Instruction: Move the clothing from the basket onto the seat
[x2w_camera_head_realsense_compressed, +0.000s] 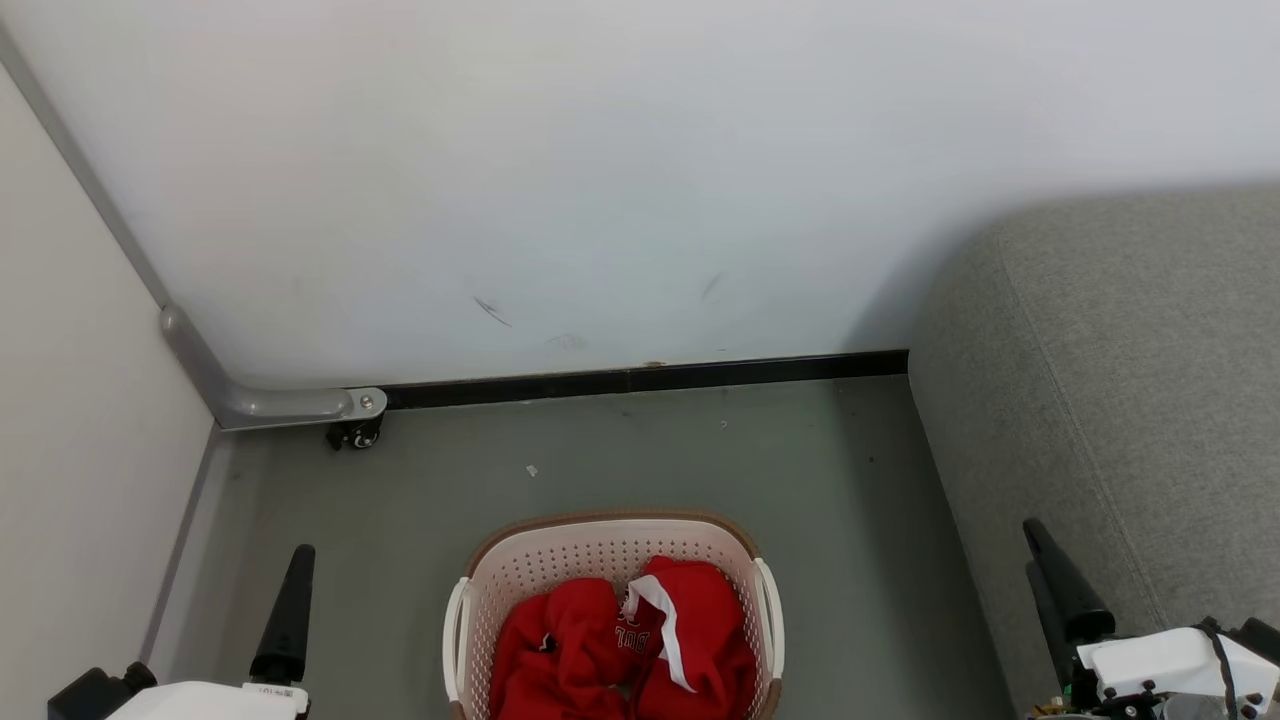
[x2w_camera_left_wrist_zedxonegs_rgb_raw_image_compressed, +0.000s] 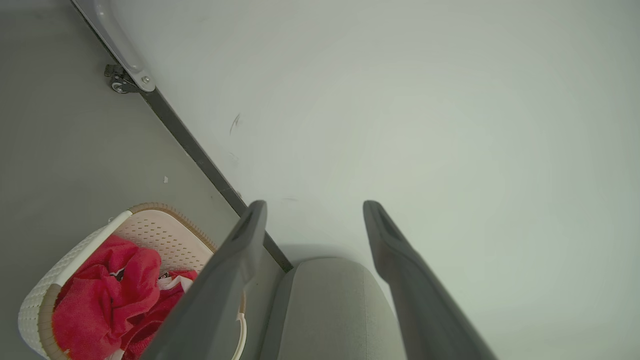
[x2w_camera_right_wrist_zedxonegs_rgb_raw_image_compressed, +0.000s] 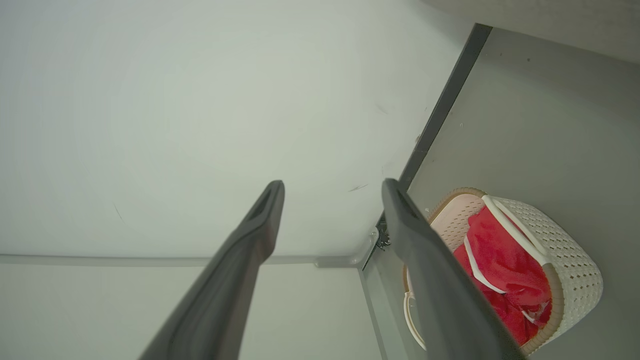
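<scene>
While left claw (x2w_camera_left_wrist_zedxonegs_rgb_raw_image_compressed: 315, 207) and right claw (x2w_camera_right_wrist_zedxonegs_rgb_raw_image_compressed: 333, 186) gape wide, clothing (x2w_camera_head_realsense_compressed: 575, 640) fills the basket (x2w_camera_head_realsense_compressed: 545, 562) near the seat (x2w_camera_head_realsense_compressed: 1150, 380).

Bright red clothing (x2w_camera_head_realsense_compressed: 575, 640) is trimmed with a white stripe and white lettering. The perforated basket (x2w_camera_head_realsense_compressed: 600, 556) is coloured cream, edged brown. The seat (x2w_camera_head_realsense_compressed: 1120, 400) is covered in grey weave.

The clothing (x2w_camera_head_realsense_compressed: 575, 640) is seen as soft, matt red cloth with white trim. The basket (x2w_camera_head_realsense_compressed: 560, 565) is moulded in smooth, perforated cream plastic. The seat (x2w_camera_head_realsense_compressed: 1120, 380) is covered in coarse grey woven fabric. The floor (x2w_camera_head_realsense_compressed: 800, 480) is finished matt; the skirting strip (x2w_camera_head_realsense_compressed: 640, 380) is finished glossy black.
</scene>
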